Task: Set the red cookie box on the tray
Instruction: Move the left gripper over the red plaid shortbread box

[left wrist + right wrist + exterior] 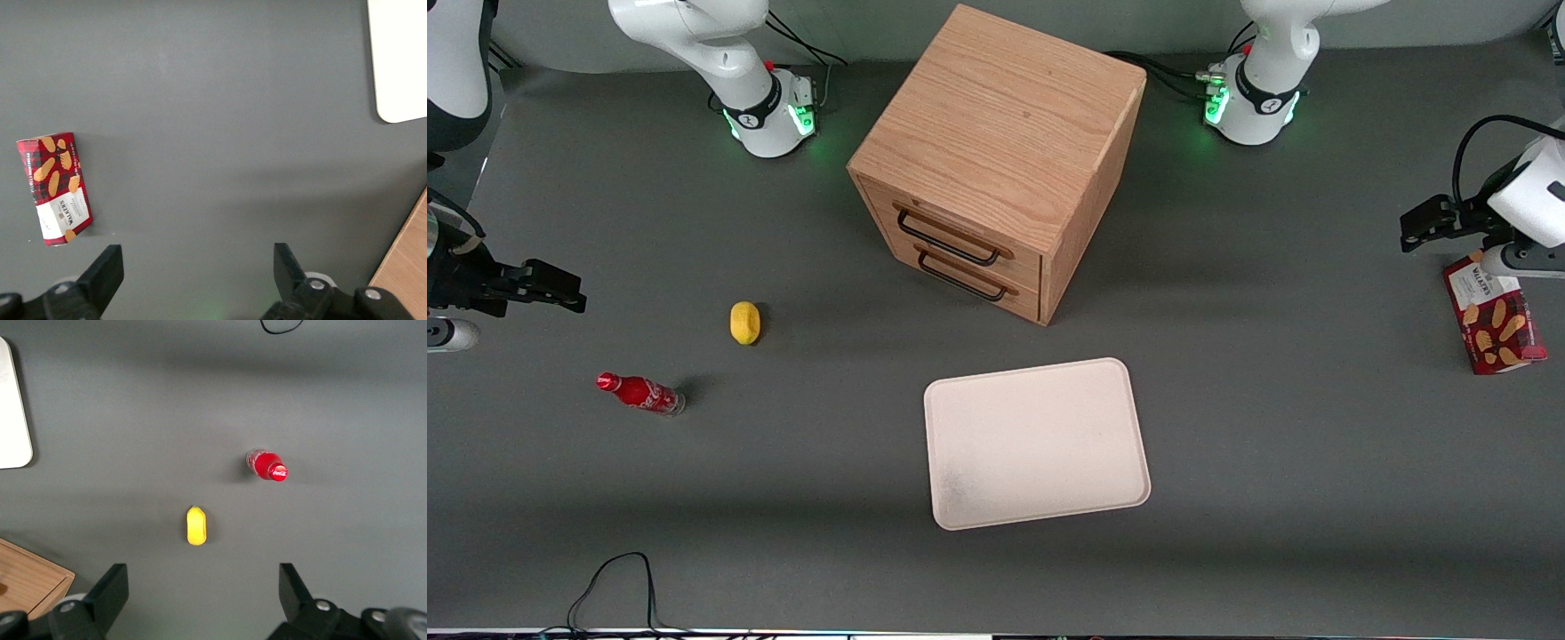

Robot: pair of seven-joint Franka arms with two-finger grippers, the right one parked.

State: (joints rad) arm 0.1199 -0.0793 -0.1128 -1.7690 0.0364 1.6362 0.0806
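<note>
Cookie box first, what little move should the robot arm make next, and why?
Probably lower the open gripper over the cookie box. The box lies flat on the table at the working arm's end, not held, and the tray has nothing on it.

The left arm reaches in from the working arm's end of the table, with its white wrist bent over and held up off the table. Its gripper (1423, 227) is black and hangs in the air, touching nothing. The two fingers (107, 267) are spread wide apart with nothing between them, and they point down at the table.
</note>
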